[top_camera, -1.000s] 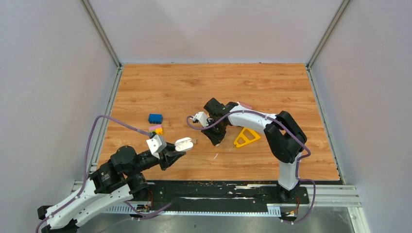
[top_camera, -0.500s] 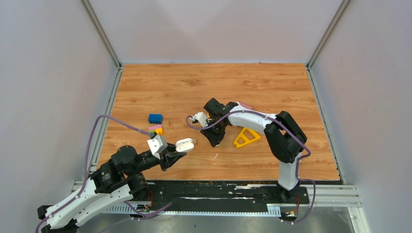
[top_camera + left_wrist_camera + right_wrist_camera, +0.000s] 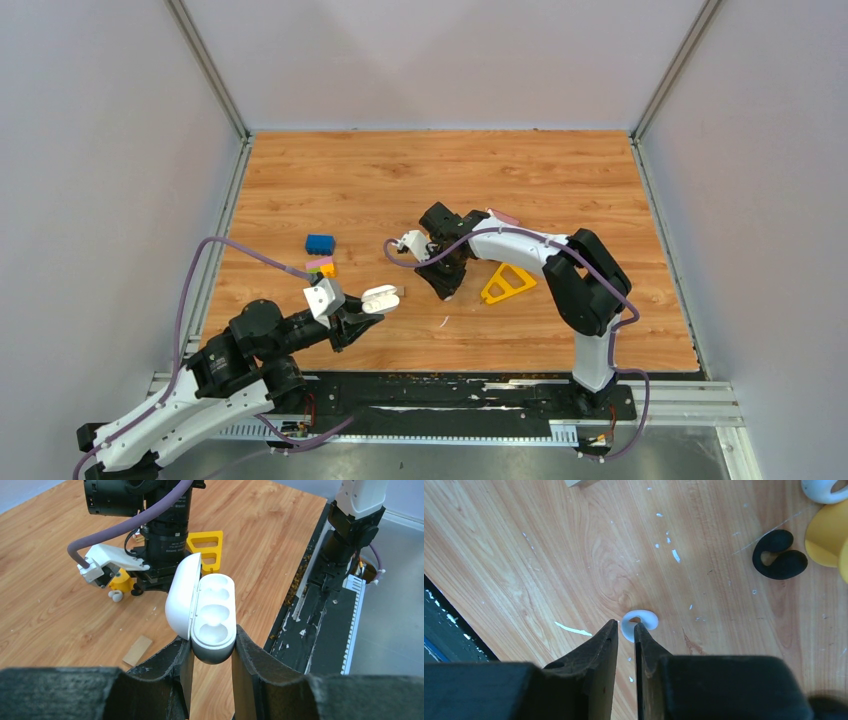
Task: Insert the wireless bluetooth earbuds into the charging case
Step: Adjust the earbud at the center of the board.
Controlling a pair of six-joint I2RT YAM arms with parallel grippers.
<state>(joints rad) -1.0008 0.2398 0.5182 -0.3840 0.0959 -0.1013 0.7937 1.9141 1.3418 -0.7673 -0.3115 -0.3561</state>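
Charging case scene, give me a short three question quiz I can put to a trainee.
1. True or false: the charging case has its lid shut.
2. Which one holds the case? A: left gripper; B: right gripper; C: neither.
3. Fill in: the right gripper's tips are closed on a ___ earbud.
Key: 1 false, the lid is open and the wells are empty; 2 A; 3 white.

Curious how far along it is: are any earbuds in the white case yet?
No, the open charging case held by the left fingers is empty inside.
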